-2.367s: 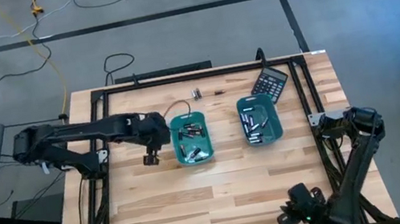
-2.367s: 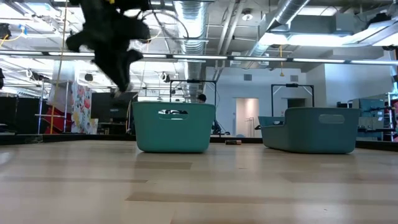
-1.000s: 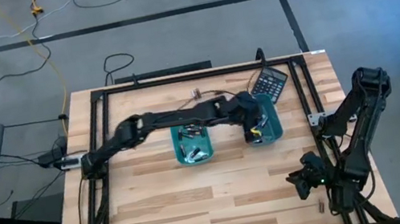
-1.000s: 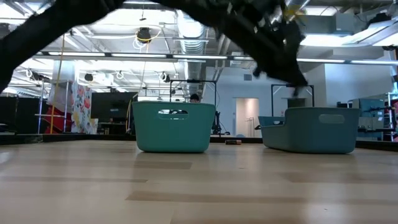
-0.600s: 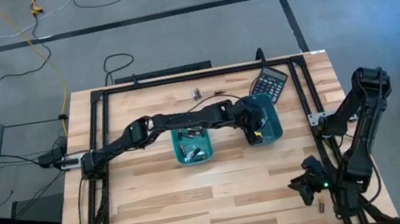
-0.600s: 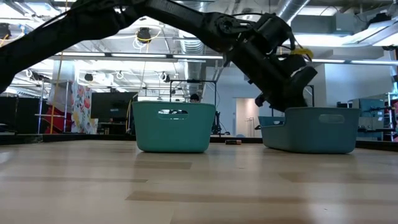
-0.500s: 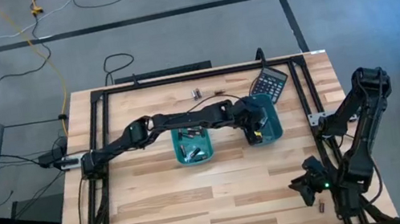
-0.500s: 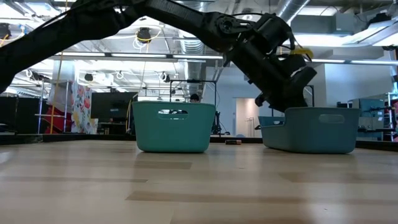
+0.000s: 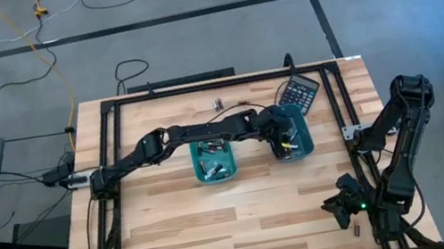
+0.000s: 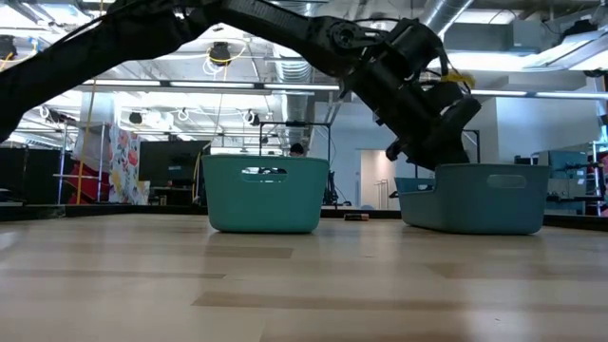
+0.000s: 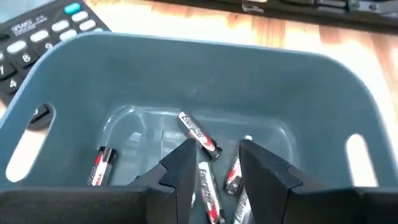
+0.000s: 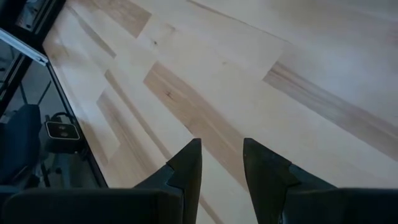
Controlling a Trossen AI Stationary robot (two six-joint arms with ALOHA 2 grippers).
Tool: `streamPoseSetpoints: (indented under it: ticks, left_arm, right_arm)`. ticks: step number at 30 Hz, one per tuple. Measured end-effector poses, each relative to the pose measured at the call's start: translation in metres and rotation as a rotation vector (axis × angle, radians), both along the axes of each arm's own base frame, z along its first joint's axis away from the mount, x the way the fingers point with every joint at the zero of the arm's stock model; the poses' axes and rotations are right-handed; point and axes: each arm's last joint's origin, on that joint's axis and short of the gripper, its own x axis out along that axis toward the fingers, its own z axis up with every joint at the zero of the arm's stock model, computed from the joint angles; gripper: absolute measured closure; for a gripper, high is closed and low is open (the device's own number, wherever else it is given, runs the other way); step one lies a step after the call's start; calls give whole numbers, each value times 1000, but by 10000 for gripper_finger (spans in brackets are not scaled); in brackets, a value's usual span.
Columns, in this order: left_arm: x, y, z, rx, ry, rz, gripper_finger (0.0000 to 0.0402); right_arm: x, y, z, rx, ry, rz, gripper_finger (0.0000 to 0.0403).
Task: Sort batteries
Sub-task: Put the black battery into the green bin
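Two teal trays stand mid-table, the left tray (image 9: 213, 162) and the right tray (image 9: 302, 143), each with several batteries lying on its floor. My left gripper (image 11: 216, 149) reaches across the table and dips into the right tray (image 11: 205, 62), open, its fingers well above the floor. Nothing is between them. One battery (image 11: 199, 132) lies below the fingertips, others (image 11: 102, 165) beside it. My right gripper (image 12: 222, 152) hangs open over bare wood near the table's near right corner (image 9: 341, 211).
A black calculator (image 9: 299, 92) lies behind the right tray, touching its far rim. Loose small batteries (image 9: 220, 104) lie near the far edge. A small dark piece (image 9: 355, 231) lies on the wood by my right arm. The wide near half of the table is bare.
My left gripper has sunk from above the right tray's rim down into that tray, and has moved only slightly in the last half second. The trays have not moved.
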Motion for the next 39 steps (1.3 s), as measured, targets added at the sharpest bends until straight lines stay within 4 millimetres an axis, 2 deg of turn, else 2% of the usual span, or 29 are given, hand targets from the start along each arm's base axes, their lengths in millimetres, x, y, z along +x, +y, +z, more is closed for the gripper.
streamPoseSetpoints:
  ticks: [5,10,14,17,21,25,32,35,39]
  left_arm:
    - [-10,-4,26,-57,32,38,283]
    - [-30,-9,76,-21,66,-1,283]
    - [-56,-14,117,-39,78,10,283]
    - [-79,-25,143,-83,112,33,283]
    - [-101,-57,169,-26,140,2,283]
    - [-109,-83,167,30,163,-53,283]
    - [-119,-107,132,29,198,-110,283]
    - [-135,-111,123,-2,177,-111,283]
    - [-167,-108,112,-48,142,-73,283]
  right_arm:
    - [1,-1,0,0,1,-7,269]
    - [5,-2,0,-1,1,-25,269]
    - [12,-5,0,9,-3,-56,269]
    - [19,-6,1,29,-12,-84,269]
    - [30,-12,1,28,-14,-129,269]
    - [42,-20,1,1,-11,-164,265]
    - [67,-31,3,-43,1,-150,227]
    - [81,-34,7,-63,15,-99,201]
    - [100,-41,21,-75,51,-40,166]
